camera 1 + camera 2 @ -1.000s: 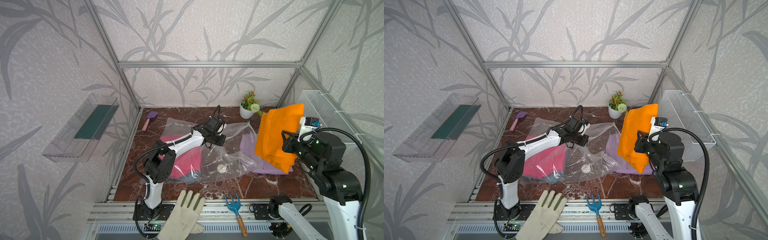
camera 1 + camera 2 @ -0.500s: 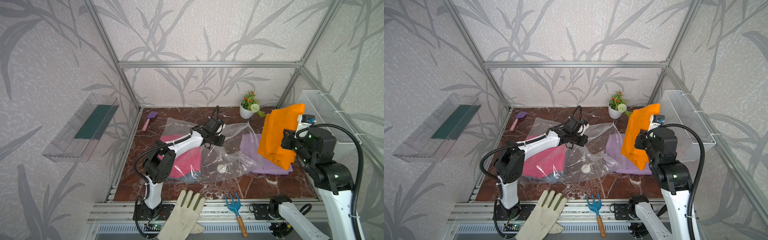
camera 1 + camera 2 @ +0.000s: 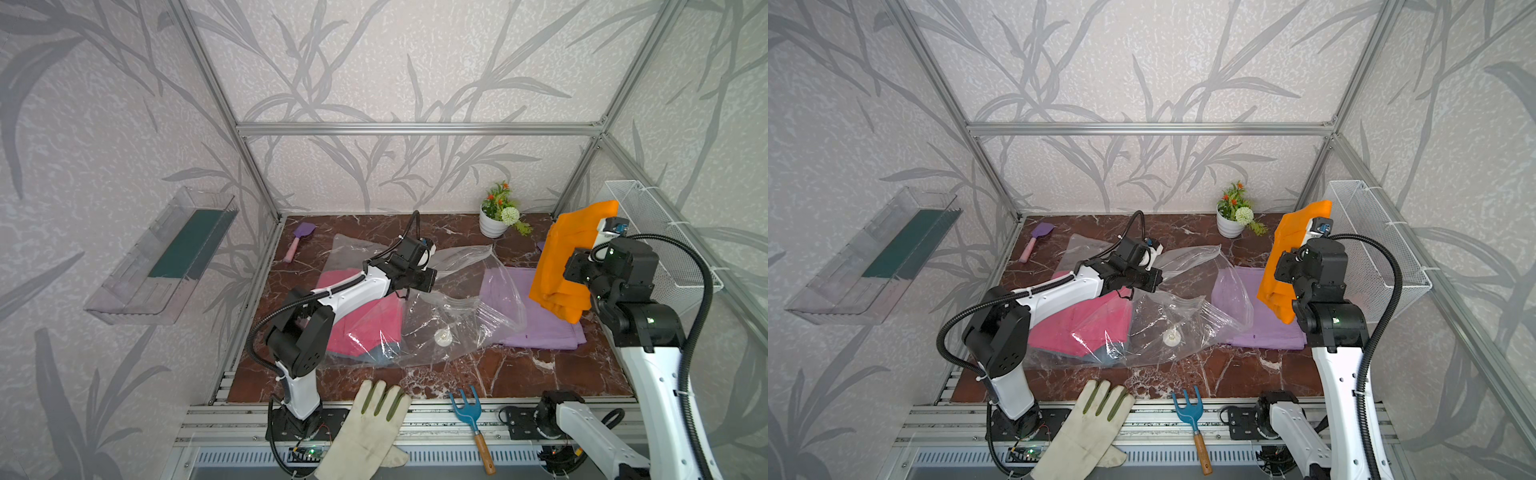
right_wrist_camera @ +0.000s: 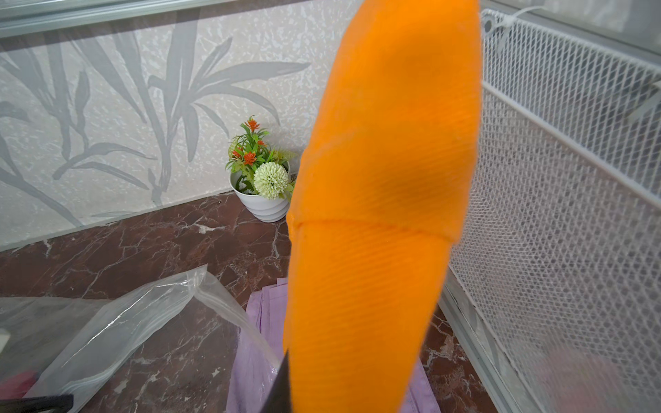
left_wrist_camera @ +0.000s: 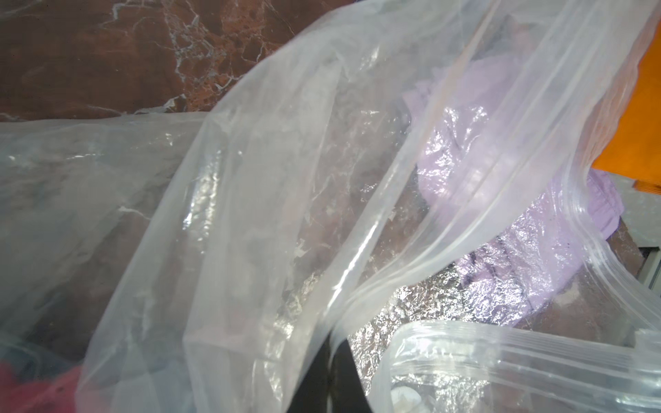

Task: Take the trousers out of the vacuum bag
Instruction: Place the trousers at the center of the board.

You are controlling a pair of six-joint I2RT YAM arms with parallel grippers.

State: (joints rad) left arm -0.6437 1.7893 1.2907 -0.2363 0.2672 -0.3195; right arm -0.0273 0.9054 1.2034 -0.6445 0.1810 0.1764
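Right gripper (image 3: pixel 571 270): closed on a fold of the orange trousers (image 3: pixel 565 245). The cloth hangs from the jaws, off the table.
Change, right side: in the last second the gripper has swung the orange trousers away from the vacuum bag (image 3: pixel 457 316) and towards the wire basket (image 3: pixel 665 249) just behind it. The hanging bundle now looks narrower and wholly clear of the plastic.
Below right gripper: the lilac trousers (image 3: pixel 544 328) lie flat on the table, out of the bag apart from a flap of film over their left edge.
Left gripper (image 3: pixel 432 279): shut, pinching the film at the bag mouth and holding it raised. A small shift to the left in the last second.
Below and behind left gripper: the pink trousers (image 3: pixel 365 324) are inside the bag, with the denim trousers (image 3: pixel 374 357) showing as a grey-blue edge under them. The valve (image 3: pixel 442 336) is on the slack film nearby.
Meaning for task: judged two pairs out and two left. The orange pair needs setting down, probably beside or on the lilac pair. The mouth is held open for the next reach.
Writing, brands: none readable in any view. The bag and the cloth show no legible print.
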